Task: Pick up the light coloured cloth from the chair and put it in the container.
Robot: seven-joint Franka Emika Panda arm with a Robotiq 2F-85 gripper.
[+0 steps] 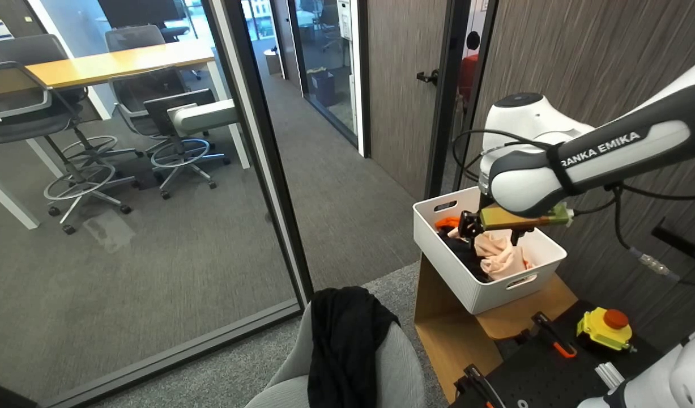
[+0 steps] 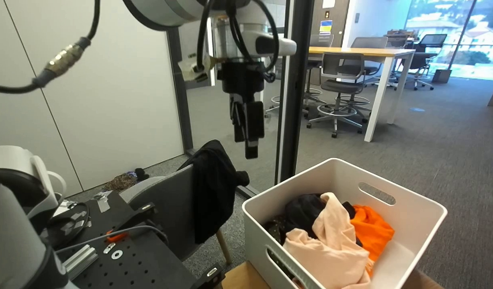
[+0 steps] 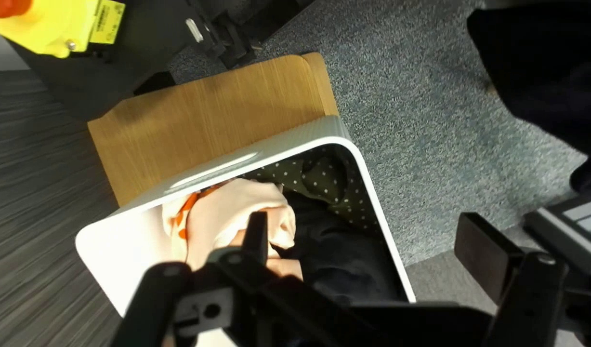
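The light peach cloth (image 1: 503, 262) lies crumpled inside the white container (image 1: 446, 262), as both exterior views show; cloth (image 2: 330, 261), container (image 2: 252, 237). The cloth (image 3: 228, 207) also shows in the wrist view, in the container (image 3: 372, 185). The grey chair (image 1: 401, 362) carries a black cloth (image 1: 339, 340) over its backrest; no light cloth shows on its visible part. My gripper (image 1: 493, 241) is above the container, fingers apart and holding nothing. In the wrist view my gripper (image 3: 365, 229) has one finger over the peach cloth and the other past the container's rim.
Orange cloth (image 2: 373, 230), black cloth (image 2: 304, 212) and dark dotted cloth (image 3: 324, 180) share the container. It stands on a wooden stand (image 1: 551, 294). A black perforated table (image 1: 540, 374) holds a yellow emergency stop (image 1: 602, 328). A glass partition frame (image 1: 268, 147) stands behind the chair.
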